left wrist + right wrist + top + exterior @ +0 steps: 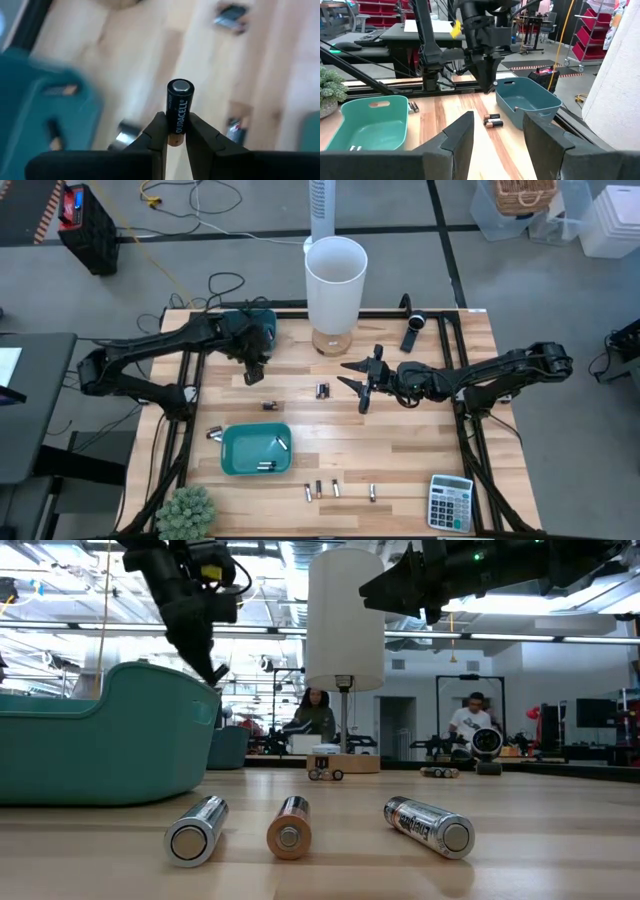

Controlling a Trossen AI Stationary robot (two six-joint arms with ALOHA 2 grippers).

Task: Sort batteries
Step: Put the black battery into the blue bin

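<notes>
My left gripper (254, 372) hangs above the table's left middle, shut on a black-and-copper battery (178, 111). It shows near a teal bin (256, 450) that has batteries (282, 444) lying in it. A second teal bin (527, 100) sits at the far left, under the left arm. Loose batteries lie on the wood: two small groups mid-table (322, 390), two (214, 433) beside the near bin, and several in a row (320, 490) along the near edge. My right gripper (362, 385) hovers open at mid-table, level and pointing left, with nothing between its fingers (465, 135). My left gripper pinches the battery near its copper-coloured end (175, 136) between its two fingers (158, 131). The battery lies along the fingers and its silver-capped end points back toward the wrist camera. The fingers slant downward, and the battery is lifted clear of the table.
A tall white cylinder (335, 280) on a wooden base stands at the far middle. A black oblong device (412, 330) lies to its right. A calculator (450, 502) sits at the near right corner and a small plant (185, 515) at the near left corner.
</notes>
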